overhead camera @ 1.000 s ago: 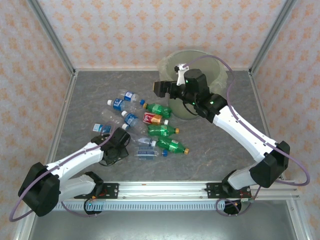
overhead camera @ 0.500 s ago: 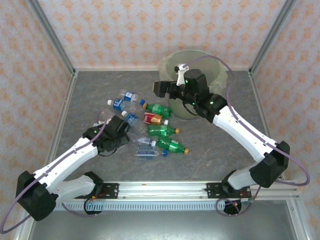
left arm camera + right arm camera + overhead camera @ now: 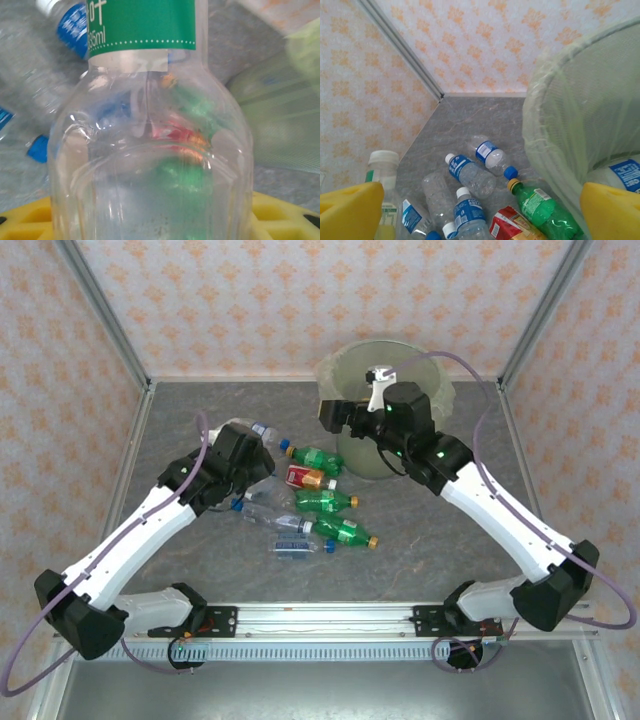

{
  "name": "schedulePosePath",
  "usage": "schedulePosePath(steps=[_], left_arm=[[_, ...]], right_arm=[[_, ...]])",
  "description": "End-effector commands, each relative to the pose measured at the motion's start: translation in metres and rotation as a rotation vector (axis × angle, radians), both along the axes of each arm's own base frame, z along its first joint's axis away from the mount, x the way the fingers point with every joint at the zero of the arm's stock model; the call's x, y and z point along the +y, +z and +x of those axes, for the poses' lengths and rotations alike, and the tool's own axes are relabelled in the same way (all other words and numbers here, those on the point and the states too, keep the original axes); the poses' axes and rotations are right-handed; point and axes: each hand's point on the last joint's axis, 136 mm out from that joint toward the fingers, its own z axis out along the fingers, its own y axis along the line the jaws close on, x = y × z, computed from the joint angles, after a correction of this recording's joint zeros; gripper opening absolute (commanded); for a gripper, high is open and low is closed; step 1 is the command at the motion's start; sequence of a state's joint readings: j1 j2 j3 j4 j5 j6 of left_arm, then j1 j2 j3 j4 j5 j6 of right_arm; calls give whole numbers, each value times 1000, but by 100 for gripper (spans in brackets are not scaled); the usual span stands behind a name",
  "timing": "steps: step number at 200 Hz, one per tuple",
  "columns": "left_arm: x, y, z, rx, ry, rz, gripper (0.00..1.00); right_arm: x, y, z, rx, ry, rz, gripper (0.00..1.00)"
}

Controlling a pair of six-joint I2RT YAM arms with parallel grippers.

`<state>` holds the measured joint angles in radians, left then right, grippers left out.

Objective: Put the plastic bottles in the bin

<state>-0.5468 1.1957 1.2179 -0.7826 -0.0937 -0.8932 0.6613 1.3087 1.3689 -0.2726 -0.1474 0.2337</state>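
Bottle (image 3: 150, 175) has left the bench (image 3: 430, 540), gripped in the left jaws; bin (image 3: 436, 390) next. Right jaws stand open, empty.

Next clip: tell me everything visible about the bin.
The bin is a large round bucket, pale green and translucent, tapering downward, with a clear liner bag folded over its rim. It stands upright at the table's far edge, right of centre. The open right gripper hovers by its near-left wall; a green bottle lies close beside its foot.
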Motion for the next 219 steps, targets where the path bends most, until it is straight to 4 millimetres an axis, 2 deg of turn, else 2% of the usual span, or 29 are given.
schedulePosePath(steps=[1, 28, 38, 40, 72, 107, 131, 153, 178, 182, 184, 187, 219], left_arm=[[-15, 47, 33, -164, -37, -31, 56], [-44, 82, 59, -281, -104, -97, 57], [-55, 93, 68, -314, -135, -114, 56], [-57, 97, 70, -325, -140, -120, 56], [-91, 139, 94, -442, -219, -179, 56], [-135, 167, 117, -524, -312, -236, 56], [-166, 176, 130, -543, -371, -244, 56], [-192, 174, 143, -535, -414, -248, 56], [-216, 173, 153, -524, -457, -261, 56], [-217, 178, 152, -533, -463, -268, 56], [-223, 167, 157, -515, -466, -262, 56], [-225, 163, 159, -510, -471, -260, 56], [-242, 154, 165, -493, -505, -271, 56]], right_arm=[[-23, 13, -7, -45, -82, -17, 100], [-43, 20, -14, -66, -144, -25, 100], [-47, 17, -14, -60, -163, -37, 100], [-51, 24, -18, -75, -168, -26, 100], [-73, 31, -28, -90, -234, -24, 100], [-91, 36, -38, -98, -284, -20, 100], [-101, 40, -44, -103, -312, -16, 100], [-109, 42, -49, -104, -333, -12, 100], [-120, 44, -55, -109, -365, -6, 100], [-121, 44, -56, -108, -370, -5, 100], [-121, 44, -56, -108, -370, -4, 100], [-122, 45, -57, -109, -373, -2, 100], [-128, 48, -61, -109, -386, 9, 100]])
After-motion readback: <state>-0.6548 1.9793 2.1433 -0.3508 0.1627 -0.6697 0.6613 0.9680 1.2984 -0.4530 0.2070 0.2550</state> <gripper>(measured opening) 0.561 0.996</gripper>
